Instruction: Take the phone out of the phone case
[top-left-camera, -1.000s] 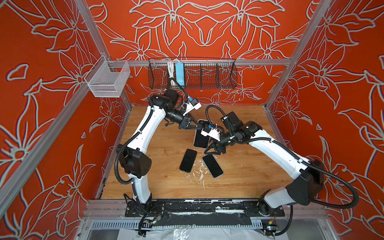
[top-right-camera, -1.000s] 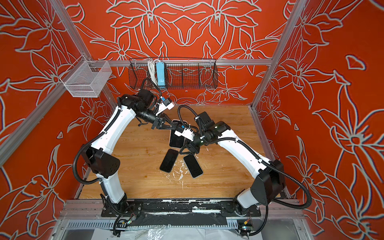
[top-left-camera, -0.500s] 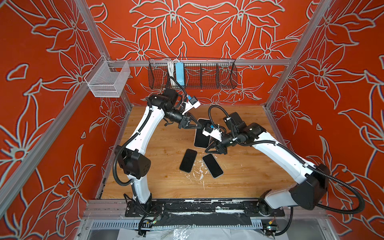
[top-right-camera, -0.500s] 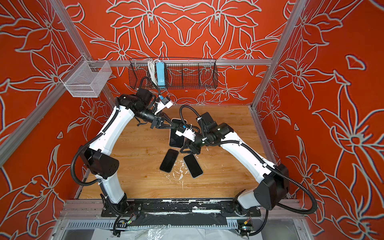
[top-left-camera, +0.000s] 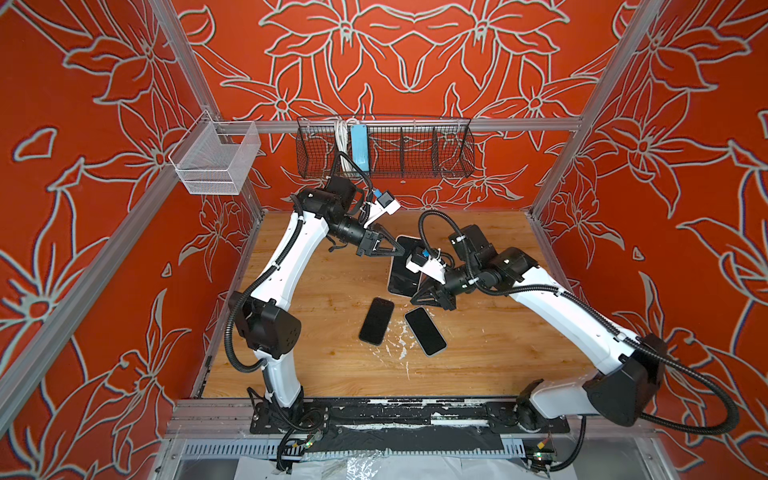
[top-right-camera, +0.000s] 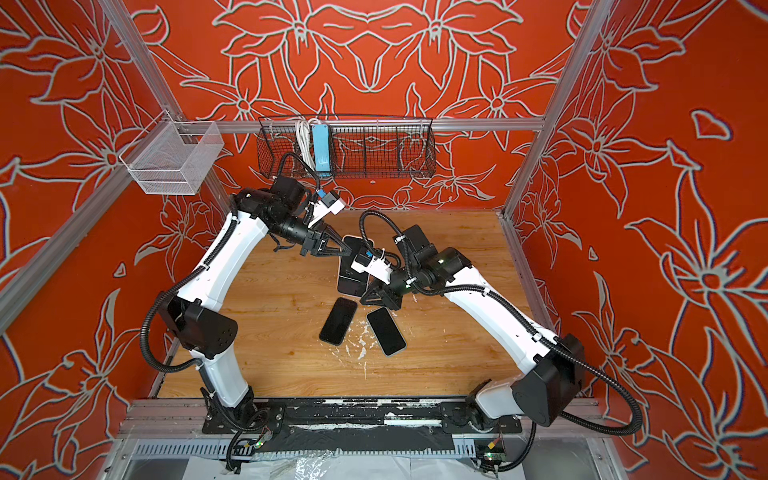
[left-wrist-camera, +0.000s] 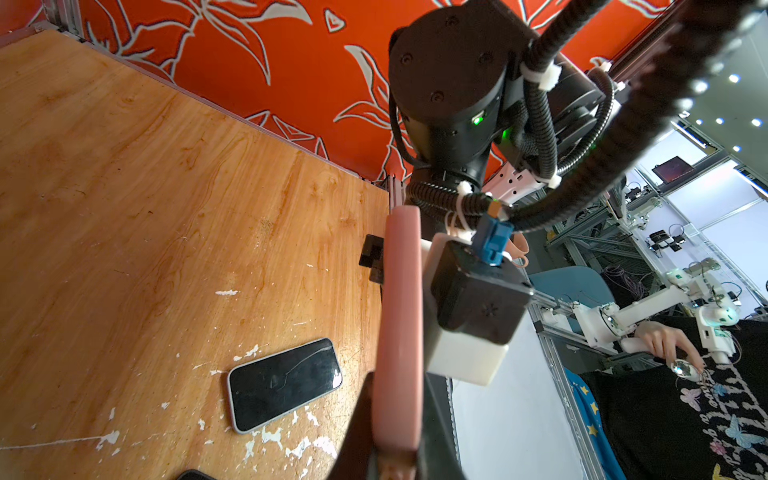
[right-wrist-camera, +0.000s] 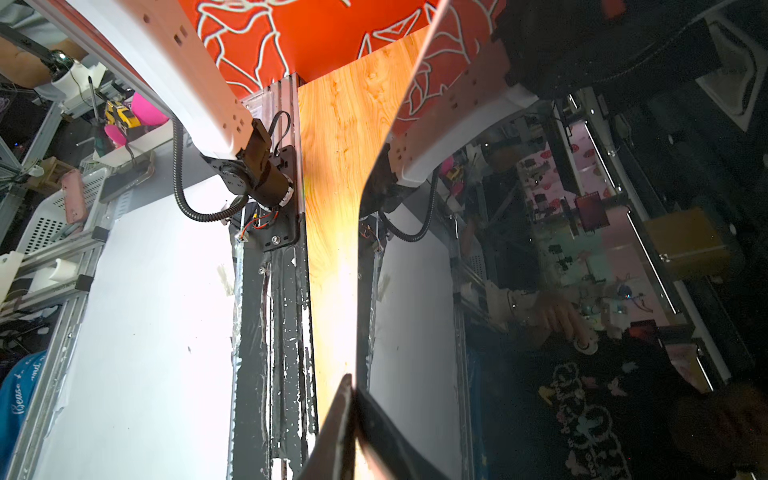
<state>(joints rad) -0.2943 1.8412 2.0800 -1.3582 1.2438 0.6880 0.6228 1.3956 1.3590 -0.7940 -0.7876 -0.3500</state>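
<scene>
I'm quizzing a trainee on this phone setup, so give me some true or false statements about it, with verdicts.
1. Two loose phones lie on the table. True.
2. The left gripper is open and empty. False: it is shut on the pink phone case.
3. The black wire basket on the back wall holds a blue item. True.
4. The white mesh basket holds a phone. False: nothing shows in it.
</scene>
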